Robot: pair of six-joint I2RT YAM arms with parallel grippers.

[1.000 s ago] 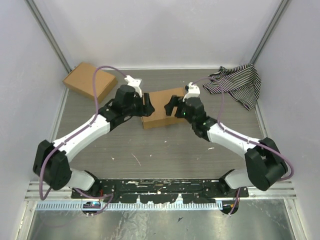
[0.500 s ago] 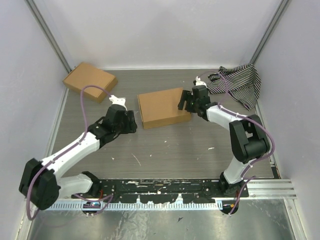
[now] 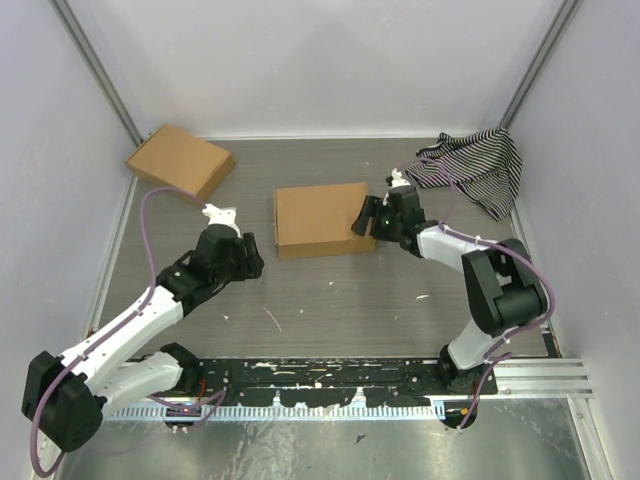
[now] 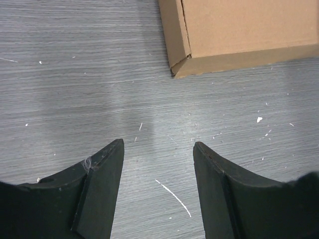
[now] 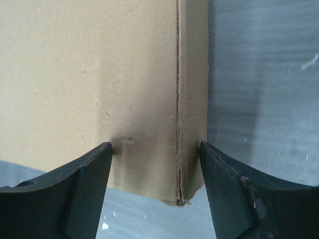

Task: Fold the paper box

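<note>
Plain brown paper box point(image 3: 318, 218) lies closed and flat nearer the table point(image 3: 330, 300)'s far edge; left gripper point(image 4: 158, 149) gapes wide near its corner, right gripper point(image 5: 155, 147) spreads wide over its right edge.

Second cardboard box point(image 3: 180, 162) back-left, striped cloth point(image 3: 478, 168) back-right.

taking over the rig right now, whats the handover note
Left gripper: open, holding nothing, over bare table off the near-left corner of the paper box.
Right gripper: open, jaws either side of the box's right edge; contact unclear.
Paper box: mid-table, looks fully formed, lid down flat.
Other box at far left, striped cloth at far right.
Done: folding appears complete.
Left: probably check the lid is seated, then pull both arms clear.
</note>
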